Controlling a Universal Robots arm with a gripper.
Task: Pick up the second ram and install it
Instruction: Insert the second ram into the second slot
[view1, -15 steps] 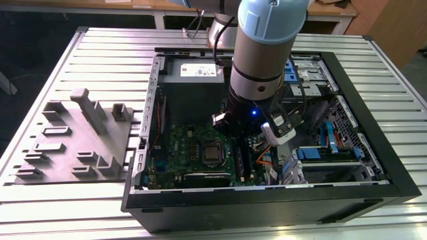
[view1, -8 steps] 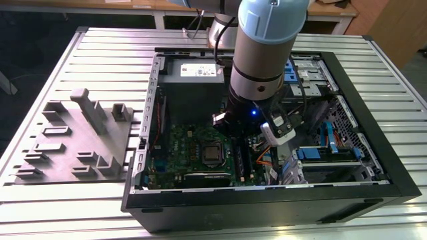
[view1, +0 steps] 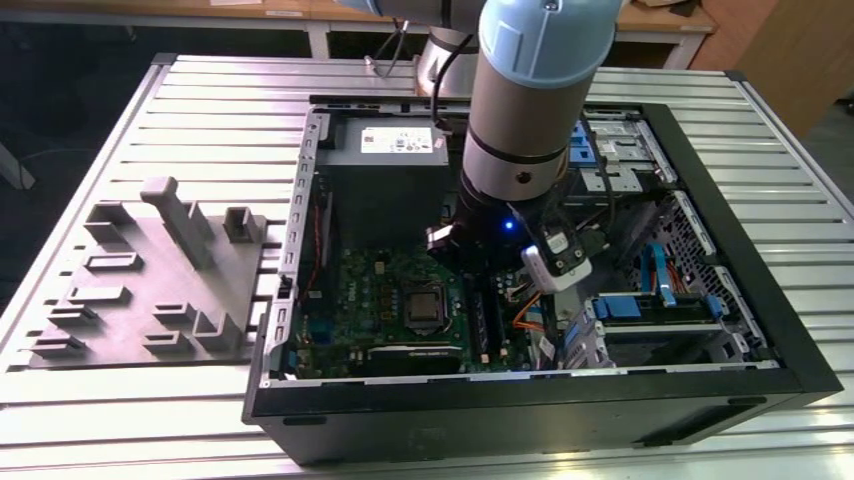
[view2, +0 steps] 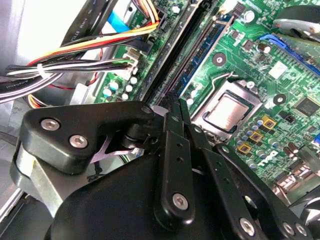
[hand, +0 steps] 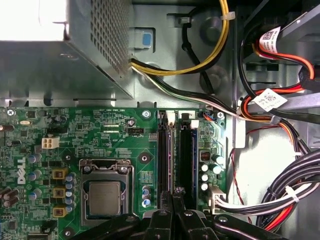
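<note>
The hand (hand: 173, 197) is hanging low over the memory slots (hand: 186, 150) beside the processor (hand: 104, 192) — its fingers are closed together. The second ram (hand: 170, 150) seems to be the thin stick standing on edge in the slot directly below it. White tags are hanging on the cables (hand: 268, 100), and a white label is showing on the power supply (view1: 387, 150). The computer case (view1: 534, 400) is lying open on a slatted metal bench (view1: 214, 110) — a grey holder block (view1: 147, 270) is sitting beside it.

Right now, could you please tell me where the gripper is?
In the first wrist view, the gripper is over one end of the memory slots, beside the processor socket.
</note>
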